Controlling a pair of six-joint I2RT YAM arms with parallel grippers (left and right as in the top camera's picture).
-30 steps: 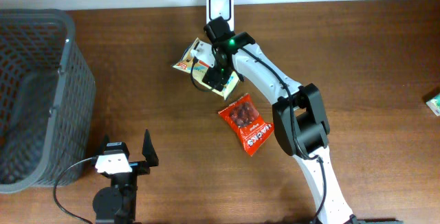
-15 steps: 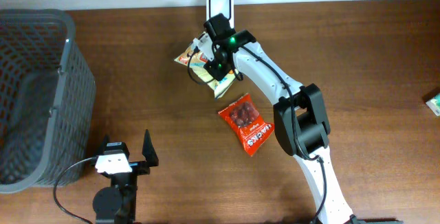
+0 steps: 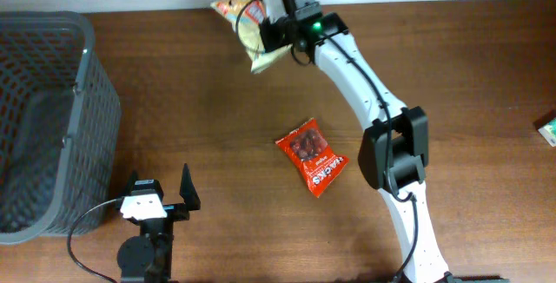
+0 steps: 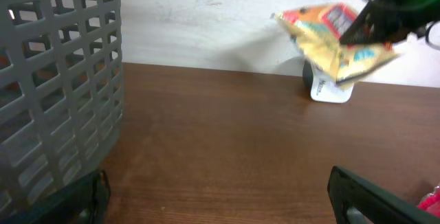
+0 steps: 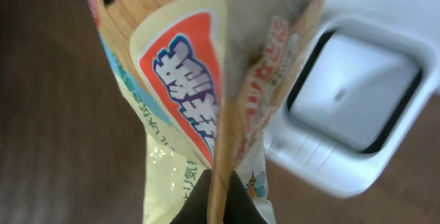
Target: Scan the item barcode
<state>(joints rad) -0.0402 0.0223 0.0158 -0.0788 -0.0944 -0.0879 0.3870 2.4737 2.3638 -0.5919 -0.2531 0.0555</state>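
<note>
Wooden tabletop [image 3: 208, 118] bare left of scanner [image 4: 330, 90]; right gripper [image 5: 218, 200] outstretched by it, pinching snack bag [image 3: 243, 9]; left gripper [image 3: 161, 189] agape.

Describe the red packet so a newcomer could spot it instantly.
On the brown table, look near the middle, beside the white right arm. The red packet lies flat there, untouched; the yellow bag, by contrast, is held aloft at the far edge.

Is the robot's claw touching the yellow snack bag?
Touching. The right wrist view shows the right gripper shut on the snack bag, its edge pinched between the jaws.
</note>
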